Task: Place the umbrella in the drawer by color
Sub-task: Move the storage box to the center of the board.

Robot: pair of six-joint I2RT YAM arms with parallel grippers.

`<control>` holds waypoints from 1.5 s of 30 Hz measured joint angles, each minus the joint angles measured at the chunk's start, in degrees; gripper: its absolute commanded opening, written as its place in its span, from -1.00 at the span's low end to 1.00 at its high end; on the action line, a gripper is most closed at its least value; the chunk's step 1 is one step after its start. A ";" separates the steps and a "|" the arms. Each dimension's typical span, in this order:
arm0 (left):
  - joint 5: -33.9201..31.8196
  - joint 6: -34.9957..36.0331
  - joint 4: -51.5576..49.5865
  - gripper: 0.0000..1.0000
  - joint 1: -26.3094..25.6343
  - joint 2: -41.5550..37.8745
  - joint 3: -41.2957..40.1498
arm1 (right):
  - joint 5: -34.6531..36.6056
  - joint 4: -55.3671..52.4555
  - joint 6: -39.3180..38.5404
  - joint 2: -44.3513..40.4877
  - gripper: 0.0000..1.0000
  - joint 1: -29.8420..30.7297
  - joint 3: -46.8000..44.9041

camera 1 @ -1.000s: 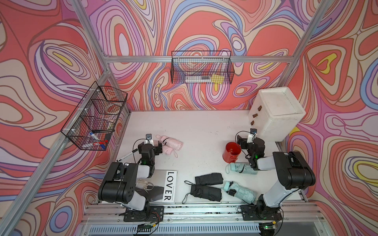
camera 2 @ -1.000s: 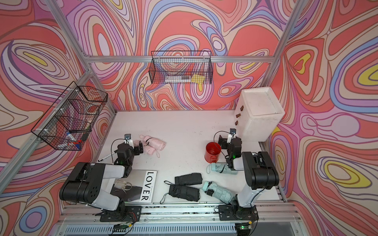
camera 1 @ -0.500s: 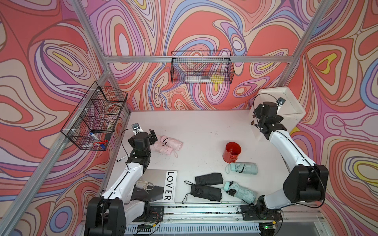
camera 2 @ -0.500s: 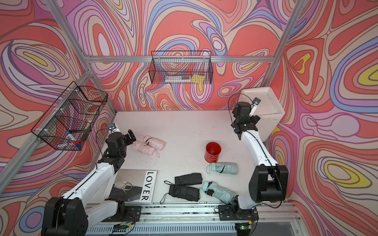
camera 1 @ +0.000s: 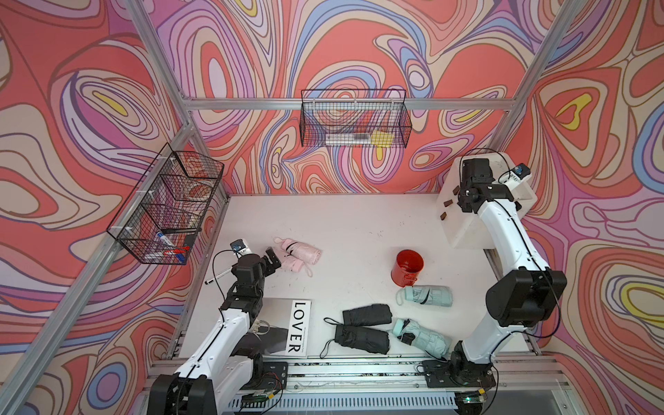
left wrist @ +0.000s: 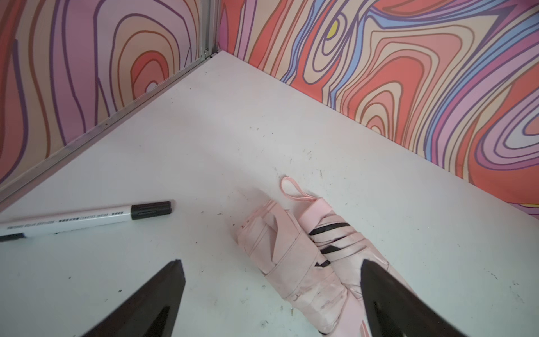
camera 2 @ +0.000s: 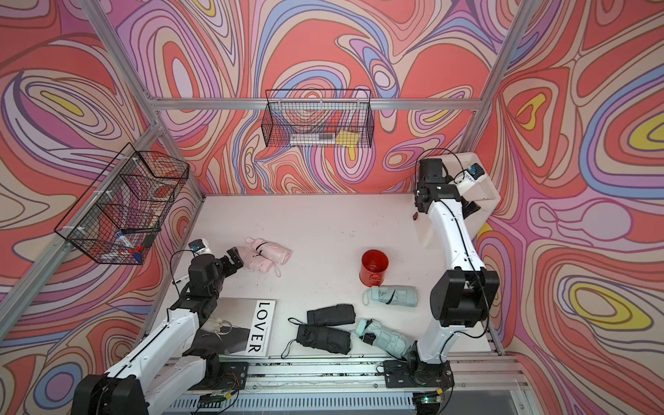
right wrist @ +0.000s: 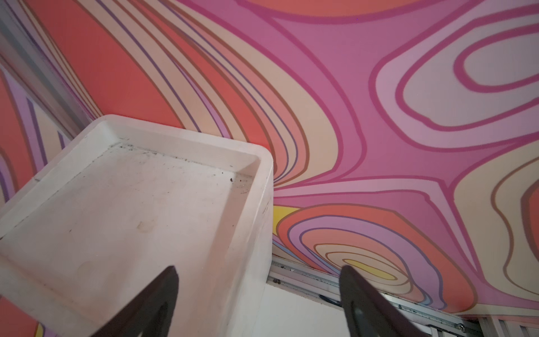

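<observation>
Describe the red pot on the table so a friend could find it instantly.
Start at the white drawer unit in the far right corner of the table. In front of it, toward the middle, stands the red pot, upright and open-topped. Its neighbours are a folded mint green umbrella and black umbrellas; it alone is red.

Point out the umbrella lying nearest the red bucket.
The mint umbrella just beside the red bucket, on the robot's side. The second mint umbrella lies farther off beside the black umbrellas, and the pink umbrellas sit near the left gripper.
</observation>
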 measured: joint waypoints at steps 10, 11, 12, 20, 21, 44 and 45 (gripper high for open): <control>5.09 -0.92 6.62 0.99 0.00 4.22 -0.04 | 1.88 -3.30 -0.55 13.46 0.74 -3.63 11.34; 5.44 -1.11 7.06 0.99 0.00 4.48 -0.04 | 1.55 -4.39 0.11 14.43 0.74 -4.04 12.04; 5.73 -1.38 7.32 0.99 0.00 4.68 -0.04 | 1.14 -5.57 0.90 15.34 0.72 -4.63 12.72; 8.55 -3.06 7.23 0.98 0.00 5.70 -0.04 | -0.90 -9.35 5.31 17.11 0.50 -8.85 13.31; 8.94 -3.10 7.23 0.99 0.00 5.95 -0.04 | -0.98 -9.35 5.64 17.11 0.43 -9.01 13.29; 10.56 -3.96 6.97 0.99 0.02 7.67 0.81 | -7.67 -3.93 10.82 12.96 -1.00 -9.20 7.37; 10.54 -3.96 6.97 0.99 0.02 7.67 0.83 | -8.15 -3.10 10.86 12.04 -1.00 -9.20 6.10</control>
